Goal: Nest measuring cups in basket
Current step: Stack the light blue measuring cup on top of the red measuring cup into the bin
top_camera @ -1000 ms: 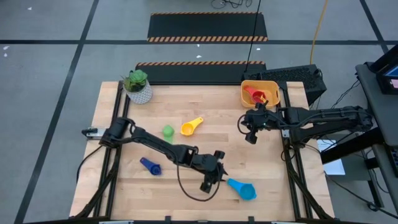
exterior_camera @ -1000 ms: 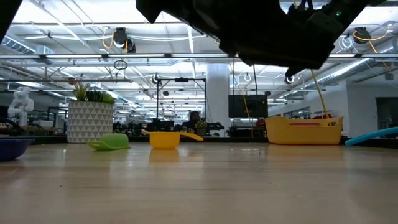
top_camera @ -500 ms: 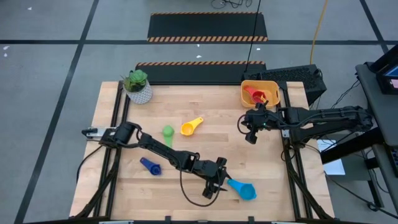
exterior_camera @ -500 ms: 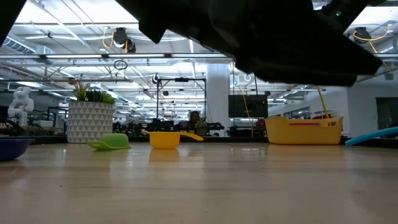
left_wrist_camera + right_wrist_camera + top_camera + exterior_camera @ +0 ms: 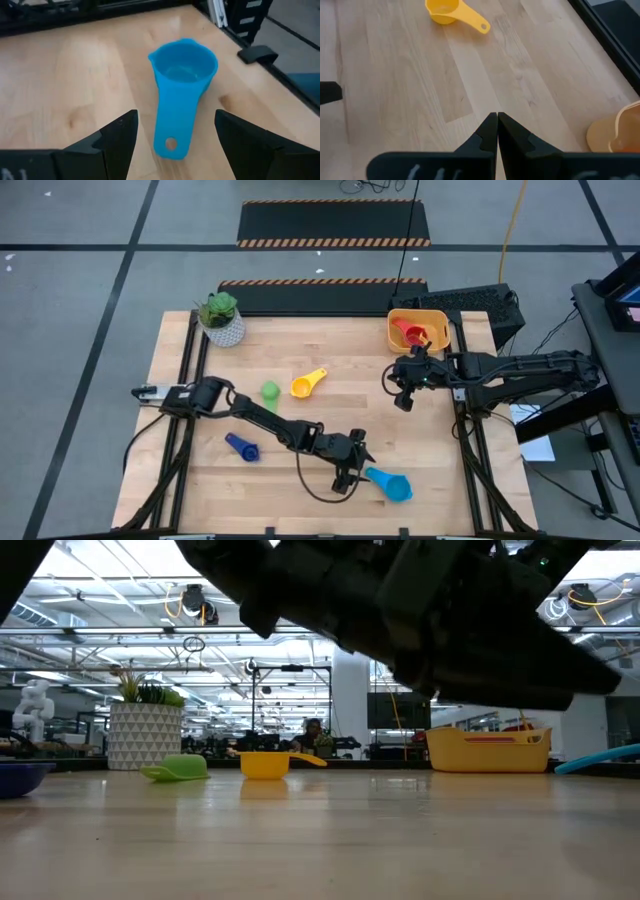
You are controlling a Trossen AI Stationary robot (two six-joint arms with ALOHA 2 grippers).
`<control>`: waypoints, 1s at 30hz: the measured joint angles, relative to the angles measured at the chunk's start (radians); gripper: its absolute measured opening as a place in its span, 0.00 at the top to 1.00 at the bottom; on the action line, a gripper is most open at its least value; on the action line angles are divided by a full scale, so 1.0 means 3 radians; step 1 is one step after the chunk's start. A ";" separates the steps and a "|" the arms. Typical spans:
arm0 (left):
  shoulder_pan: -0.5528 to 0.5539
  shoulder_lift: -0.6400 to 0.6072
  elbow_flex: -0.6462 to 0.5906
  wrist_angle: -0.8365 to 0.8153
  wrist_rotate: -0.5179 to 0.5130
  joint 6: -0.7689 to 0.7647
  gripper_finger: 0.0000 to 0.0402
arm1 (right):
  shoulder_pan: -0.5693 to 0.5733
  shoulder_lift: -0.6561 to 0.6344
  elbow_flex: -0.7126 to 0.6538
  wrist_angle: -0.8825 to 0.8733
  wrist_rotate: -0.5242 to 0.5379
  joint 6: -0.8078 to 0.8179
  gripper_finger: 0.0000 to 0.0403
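A blue measuring cup (image 5: 182, 75) lies on its base near the table's front, with its flat handle (image 5: 170, 142) pointing at my left gripper (image 5: 176, 120). That gripper is open, low over the table, one finger on either side of the handle's free end and clear of it. In the high view the left gripper (image 5: 352, 467) stands just left of the blue cup (image 5: 392, 484). The yellow cup (image 5: 308, 384), green cup (image 5: 270, 392) and dark blue cup (image 5: 241, 447) lie loose on the table. A red cup (image 5: 412, 333) sits in the basket (image 5: 440, 320). My right gripper (image 5: 496, 122) hovers shut in front of the basket.
A white pot with a green plant (image 5: 221, 318) stands at the far left corner. The blue cup lies close to the table's near edge. Bare wood stretches between the loose cups and the basket. A black cable (image 5: 310, 492) loops out from the left arm above the table.
My left gripper has gone down and a little toward the table's right edge, closing in on the blue cup's handle. In the low view the arm's dark bulk now hangs lower. The cups have stayed where they were.
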 joint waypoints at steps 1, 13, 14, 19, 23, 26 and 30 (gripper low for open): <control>0.0002 0.0009 0.0000 -0.0021 0.0001 -0.0012 0.33 | 0.0000 0.0000 0.0000 0.0004 0.0001 -0.0005 0.99; 0.0035 0.0232 -0.0006 0.0111 0.0013 -0.0019 0.33 | 0.0000 -0.0001 0.0000 0.0027 0.0002 -0.0020 0.99; 0.0039 0.0245 -0.0006 0.0106 0.0022 -0.0014 0.33 | 0.0000 0.0000 -0.0001 0.0025 0.0002 -0.0020 0.99; 0.0041 0.0343 -0.0005 0.0231 0.0131 0.0013 0.33 | 0.0000 0.0001 -0.0001 0.0026 0.0002 -0.0020 0.99; 0.0048 0.0385 -0.0004 0.0364 0.0147 0.0040 0.33 | 0.0000 -0.0001 -0.0001 0.0029 0.0002 -0.0046 0.99; 0.0074 0.0400 -0.0004 0.0368 0.0154 0.0047 0.33 | 0.0000 -0.0001 -0.0001 0.0047 0.0003 -0.0080 0.99; 0.0082 0.0453 -0.0008 0.0459 0.0150 0.0053 0.35 | -0.0001 -0.0001 -0.0001 0.0053 0.0003 -0.0081 0.99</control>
